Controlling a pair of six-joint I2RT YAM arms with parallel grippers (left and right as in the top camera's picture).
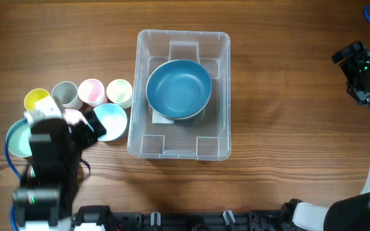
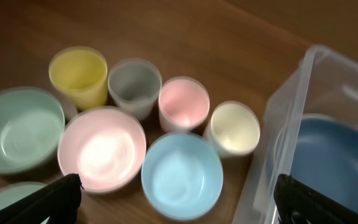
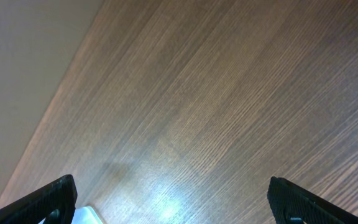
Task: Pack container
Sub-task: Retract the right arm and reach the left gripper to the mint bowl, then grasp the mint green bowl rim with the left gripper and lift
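Left of the large clear rectangular plastic container [image 1: 180, 142], on the brown wooden table [image 1: 288, 51], sits the whole cluster of loose crockery. The left tool [image 2: 179, 204] hangs over it, jaws spread as wide as they go and nothing between them. That container stands mid-table with its long axis running from the robot's side to the far side, and a big dark blue round bowl [image 1: 178, 88] already lies in its middle.

Just beside the container's left wall is a light blue round bowl [image 2: 182, 174], and a cream plastic cup [image 2: 232, 127] stands next along that wall, toward the far end. Farther from the container, a pink cup [image 2: 184, 102], a grey cup [image 2: 134, 84] and a yellow cup [image 2: 78, 74] stand in a row. A pale pink bowl [image 2: 101, 149] and a mint green bowl [image 2: 20, 127] sit on the near side of that row.

Right of the container and well apart from it, the right tool [image 3: 179, 202] is likewise fully open and empty, and its camera shows mostly wood grain.

By my reading the coming move belongs to the left arm, since every loose piece lies on the container's left and that arm is much the nearer. From the left tool the container lies to the right, so a piece lifted here would cross the long left wall. It would then probably have to nest into the dark blue round bowl, which takes up most of the floor across the short axis
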